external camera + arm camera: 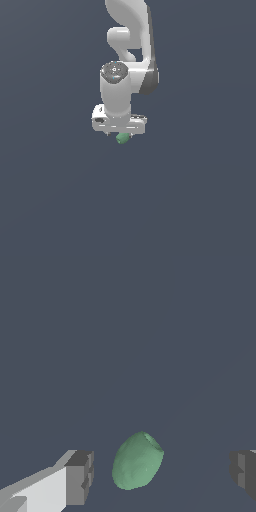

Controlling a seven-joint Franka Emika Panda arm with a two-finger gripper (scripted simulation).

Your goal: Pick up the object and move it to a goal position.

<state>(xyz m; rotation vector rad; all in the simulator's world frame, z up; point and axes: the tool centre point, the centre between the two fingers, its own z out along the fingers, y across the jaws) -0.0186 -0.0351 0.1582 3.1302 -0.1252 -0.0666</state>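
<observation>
Item: one white arm [131, 50] over a plain dark grey counter [50, 200], nothing else on it.

Hand [160, 471]: released. In the wrist view the two dark-padded fingers [80, 476] stood well apart, with clear grey surface between each pad and the object. Neither pad touched it.

Object [137, 461]: a small matte green stubby piece with rounded ends, lying between the fingers, somewhat nearer one pad than the other. In the exterior view the object [123, 138] showed only as a green end peeping out just under the hand's white body.

Step in hand, as judged: the grasp itself, not yet made. To do it well, the hand would want centring so both pads meet the green piece together; an off-centre close could nudge or roll so rounded a thing. Whether the fingers were low enough to take it across its middle could not be told. A gentle close before any lift seems wise.

Views compared: the wrist view alone showed the open gap and the object's offset inside it. The exterior view alone showed the arm's upright posture and the hand pointing straight down over the object; its fingertips just showed there. No goal marker showed in either view.
</observation>
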